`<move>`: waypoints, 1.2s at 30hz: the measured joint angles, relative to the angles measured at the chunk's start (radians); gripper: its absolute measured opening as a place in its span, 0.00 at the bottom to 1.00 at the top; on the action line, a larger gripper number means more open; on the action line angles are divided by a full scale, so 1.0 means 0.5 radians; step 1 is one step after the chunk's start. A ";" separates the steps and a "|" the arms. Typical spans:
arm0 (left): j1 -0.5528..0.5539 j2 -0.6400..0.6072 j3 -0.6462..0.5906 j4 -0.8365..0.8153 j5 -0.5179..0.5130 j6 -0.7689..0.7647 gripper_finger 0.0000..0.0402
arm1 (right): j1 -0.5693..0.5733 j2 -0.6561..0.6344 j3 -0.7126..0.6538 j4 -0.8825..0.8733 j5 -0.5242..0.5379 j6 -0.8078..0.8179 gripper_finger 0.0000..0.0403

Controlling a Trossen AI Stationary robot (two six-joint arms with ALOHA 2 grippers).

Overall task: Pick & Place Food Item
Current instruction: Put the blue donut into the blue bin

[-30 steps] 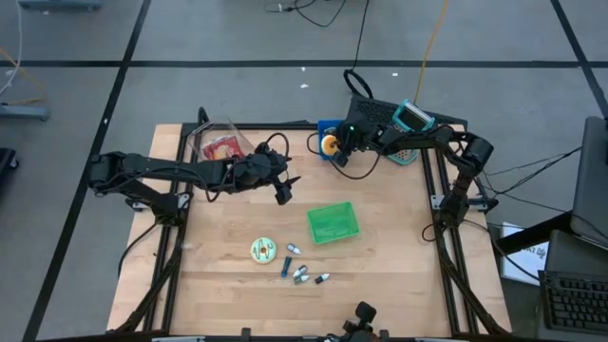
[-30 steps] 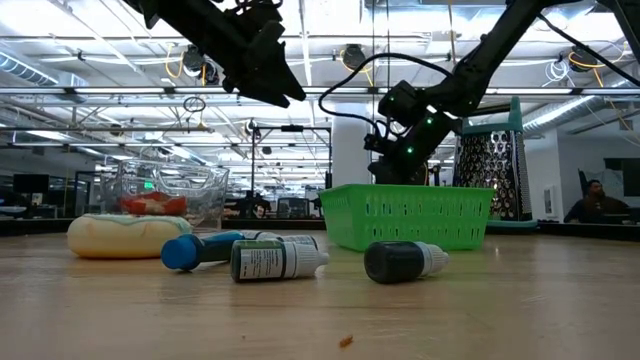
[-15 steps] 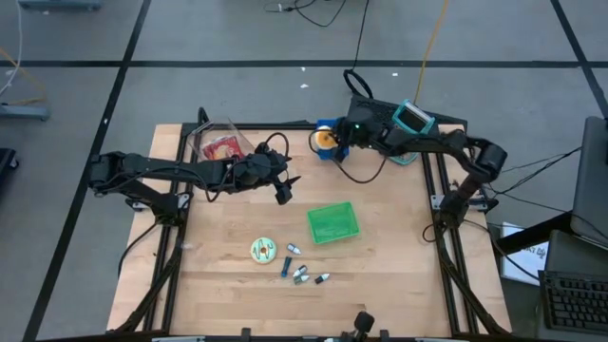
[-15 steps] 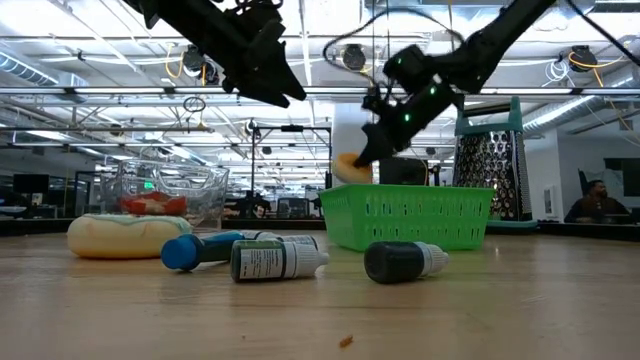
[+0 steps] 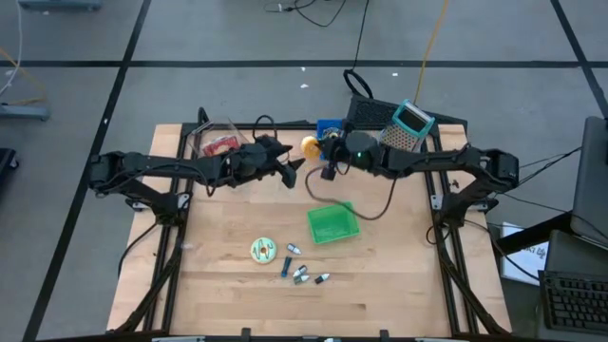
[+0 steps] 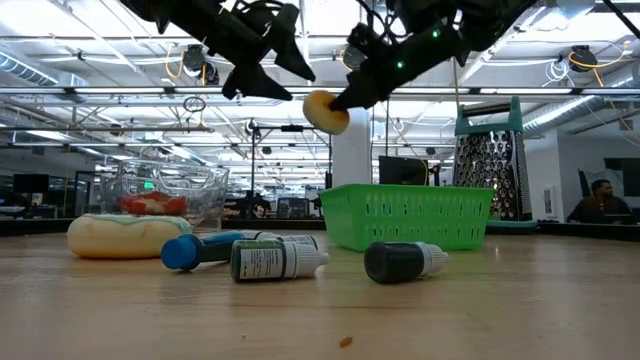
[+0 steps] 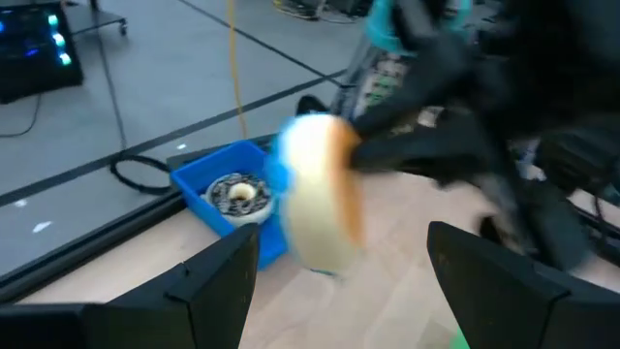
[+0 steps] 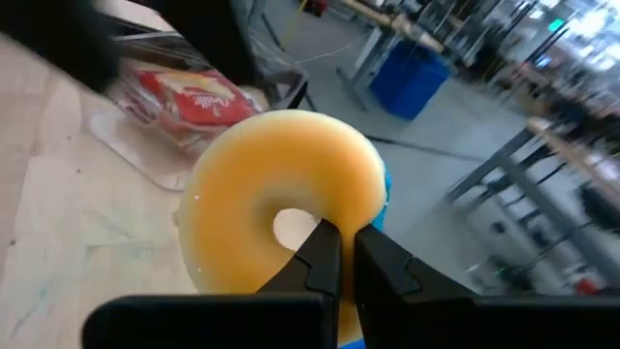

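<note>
while aloft above the table, yellow donut point(image 5: 311, 144) pinched in the clenched right claw point(image 5: 320, 148), spread left claw point(image 5: 291, 169) just beside

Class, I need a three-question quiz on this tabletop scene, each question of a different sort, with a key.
1. True or false: the right gripper holds a yellow doughnut in the air.
2. Which thing lies beside the small bottles? A) iced doughnut B) spoon C) cup
3. Fill in: the left gripper's fingers are ____.

Key: 1 true; 2 A; 3 open.
</note>
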 joint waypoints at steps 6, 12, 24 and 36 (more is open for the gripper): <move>0.057 0.000 0.000 -0.010 -0.030 -0.069 0.74 | 0.132 -0.001 0.000 0.077 0.183 -0.044 0.01; 0.061 0.000 0.000 0.045 0.077 -0.061 0.74 | 0.146 -0.001 0.001 0.149 0.120 -0.042 0.01; 0.068 0.007 0.000 0.049 0.130 -0.043 0.59 | 0.190 -0.001 0.001 0.192 -0.096 0.012 0.01; 0.017 0.007 0.000 0.022 0.174 1.036 0.10 | 0.200 -0.040 0.001 0.039 -0.142 0.442 0.14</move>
